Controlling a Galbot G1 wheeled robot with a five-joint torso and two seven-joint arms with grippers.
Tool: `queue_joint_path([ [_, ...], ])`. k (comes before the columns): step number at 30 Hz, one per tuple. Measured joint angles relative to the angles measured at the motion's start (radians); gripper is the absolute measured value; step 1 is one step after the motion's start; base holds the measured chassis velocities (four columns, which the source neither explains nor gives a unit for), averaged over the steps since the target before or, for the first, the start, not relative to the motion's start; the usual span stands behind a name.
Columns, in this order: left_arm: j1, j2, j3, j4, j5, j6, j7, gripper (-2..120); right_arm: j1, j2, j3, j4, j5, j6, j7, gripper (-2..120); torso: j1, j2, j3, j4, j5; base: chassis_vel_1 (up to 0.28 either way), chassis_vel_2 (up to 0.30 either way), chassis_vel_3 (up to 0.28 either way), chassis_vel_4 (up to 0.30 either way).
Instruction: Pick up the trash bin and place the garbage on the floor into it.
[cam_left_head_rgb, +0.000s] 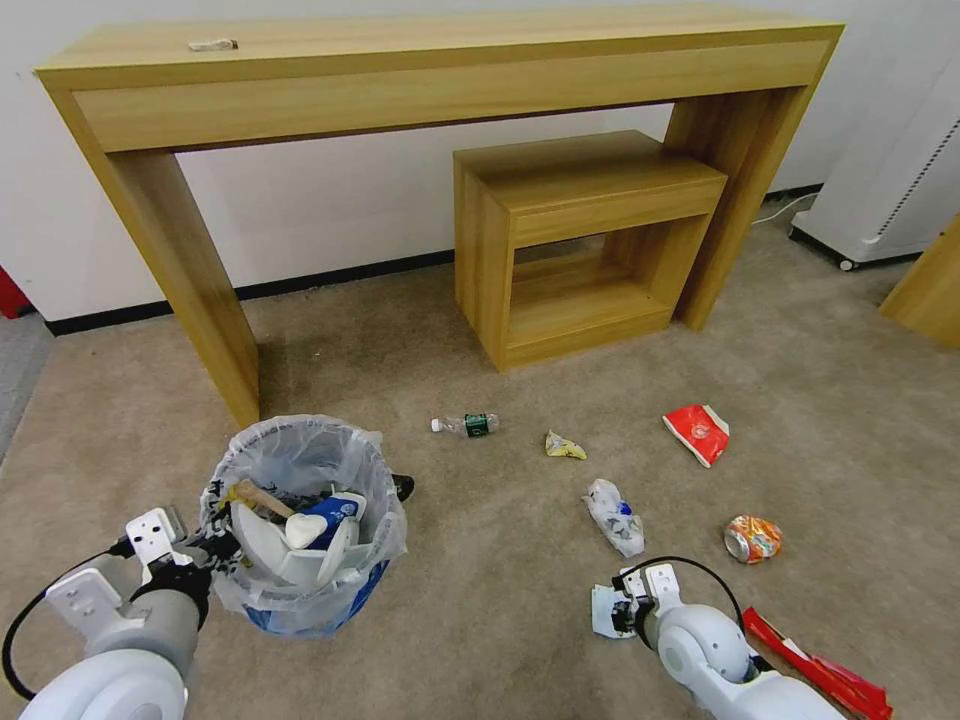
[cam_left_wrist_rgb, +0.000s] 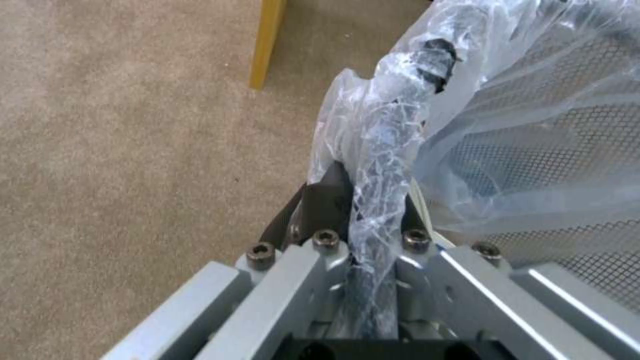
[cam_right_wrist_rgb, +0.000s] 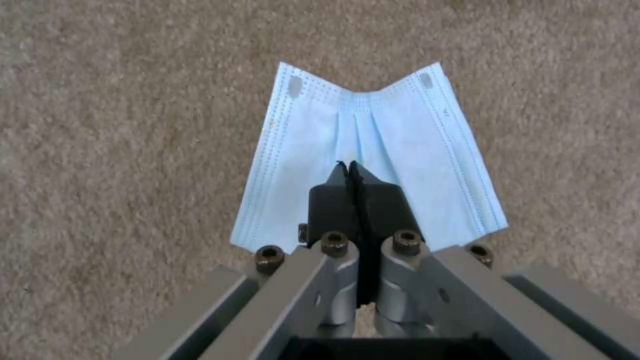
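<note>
On carpet, right claw (cam_right_wrist_rgb: 353, 172) shut above mask (cam_right_wrist_rgb: 407, 150)

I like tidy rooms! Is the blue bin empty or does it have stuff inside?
Not empty: the trash bin holds white slippers, a cup and a stick.

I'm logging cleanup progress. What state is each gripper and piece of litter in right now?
Left gripper: shut on the trash bin rim and liner.
Right gripper: shut, empty, above the mask.
Slippers: in the bin.
Bottle: lying on the floor.
Orange can: crushed, on the floor.
Red wrapper: on the floor.
Long red wrapper: on the floor.
</note>
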Motion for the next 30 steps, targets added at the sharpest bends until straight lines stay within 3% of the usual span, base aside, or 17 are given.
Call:
queue_joint_path([
  [8,0.001,-0.004,0.002,-0.003,0.005,0.000,0.000,1,-0.013,-0.005,0.001,0.027,-0.006,0.052,-0.056,3,0.000,0.000,0.000,0.0000,0.0000,0.000,0.000,0.000,0.000],
  [15,0.007,-0.008,0.004,-0.006,0.009,0.000,0.000,1,0.002,0.008,-0.001,-0.005,-0.019,0.062,-0.063,33,0.000,0.000,0.000,0.0000,0.0000,0.000,0.000,0.000,0.000],
  [24,0.010,-0.011,0.007,-0.007,0.016,-0.001,0.000,1,0.017,0.026,-0.004,-0.052,-0.018,0.069,-0.064,61,0.000,0.000,0.000,0.0000,0.0000,0.000,0.000,0.000,0.000],
  [27,0.009,-0.011,0.008,-0.007,0.017,-0.001,0.000,1,0.021,0.024,-0.010,-0.057,-0.020,0.069,-0.064,77,0.000,0.000,0.000,0.0000,0.0000,0.000,0.000,0.000,0.000],
  [30,0.009,-0.011,0.007,-0.007,0.017,-0.001,0.000,1,0.027,0.024,-0.012,-0.063,-0.023,0.072,-0.064,75,0.000,0.000,0.000,0.0000,-0.0001,0.000,0.000,0.000,0.000],
])
